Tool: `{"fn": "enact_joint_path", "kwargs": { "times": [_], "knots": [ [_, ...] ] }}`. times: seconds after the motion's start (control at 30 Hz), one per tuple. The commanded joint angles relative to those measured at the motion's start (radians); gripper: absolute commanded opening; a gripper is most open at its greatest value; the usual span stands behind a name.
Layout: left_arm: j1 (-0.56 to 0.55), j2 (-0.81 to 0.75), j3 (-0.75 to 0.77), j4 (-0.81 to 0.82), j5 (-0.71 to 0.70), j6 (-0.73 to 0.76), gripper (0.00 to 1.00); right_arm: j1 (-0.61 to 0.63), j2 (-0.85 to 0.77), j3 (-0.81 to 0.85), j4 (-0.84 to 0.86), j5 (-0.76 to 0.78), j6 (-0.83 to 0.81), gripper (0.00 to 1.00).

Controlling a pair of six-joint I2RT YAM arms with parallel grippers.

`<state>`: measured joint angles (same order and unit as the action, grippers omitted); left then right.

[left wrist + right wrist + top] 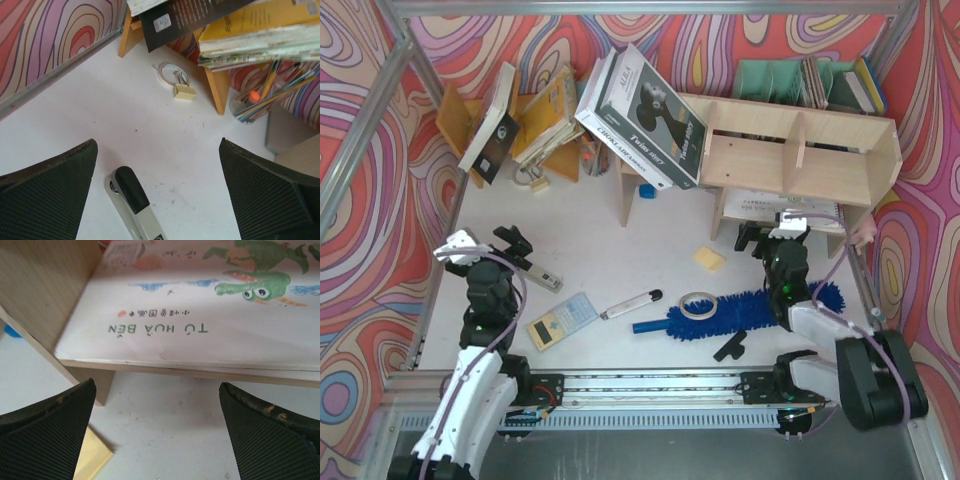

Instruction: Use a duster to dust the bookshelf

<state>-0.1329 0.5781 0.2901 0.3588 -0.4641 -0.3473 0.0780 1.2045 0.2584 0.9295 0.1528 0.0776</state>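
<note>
The blue fluffy duster [745,309] lies on the white table in front of the bookshelf, its smooth handle [648,326] pointing left; my right arm covers part of its head. The pale plywood bookshelf [800,150] stands at the back right. My right gripper [770,232] [157,390] is open and empty, low over the table, facing the bookshelf's bottom board [200,371], beyond the duster. My left gripper [515,243] [158,150] is open and empty at the left, over a white-and-black stapler-like tool [132,202].
A crocodile picture book [210,315] lies on the bottom shelf. A yellow sponge [709,258], tape roll [697,305], calculator [560,320], white pen-like tool [630,303] and black clip [730,345] lie on the table. Boxed books [645,115] lean on the bookshelf. A small book rack [520,120] stands back left.
</note>
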Motion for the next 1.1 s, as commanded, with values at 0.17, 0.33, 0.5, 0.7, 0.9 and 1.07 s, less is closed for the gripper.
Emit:
{"fn": "enact_joint_path", "kwargs": {
  "times": [0.17,0.33,0.5,0.7,0.9,1.07],
  "knots": [
    [-0.004,-0.123,0.211,-0.692,-0.113,-0.443,0.98,0.008,-0.434,0.068,-0.566,-0.132,0.346,0.99],
    [-0.004,-0.253,0.241,-0.897,-0.168,-0.619,0.98,0.006,-0.603,0.095,-0.798,-0.161,0.564,0.99],
    [-0.004,-0.301,0.167,-0.741,0.030,-0.494,0.98,0.022,-0.493,0.263,-1.029,-0.304,0.504,0.99],
    [-0.013,-0.096,0.299,-0.835,0.174,-0.423,0.98,0.336,-0.481,0.351,-1.273,0.011,0.566,0.99],
    [-0.112,-0.075,0.272,-0.795,0.186,-0.394,0.98,0.599,-0.414,0.393,-1.433,0.248,0.807,0.97],
    [-0.183,-0.042,0.253,-0.807,0.147,-0.371,0.98,0.735,-0.304,0.480,-1.656,0.378,1.032,0.92]
  ]
}}
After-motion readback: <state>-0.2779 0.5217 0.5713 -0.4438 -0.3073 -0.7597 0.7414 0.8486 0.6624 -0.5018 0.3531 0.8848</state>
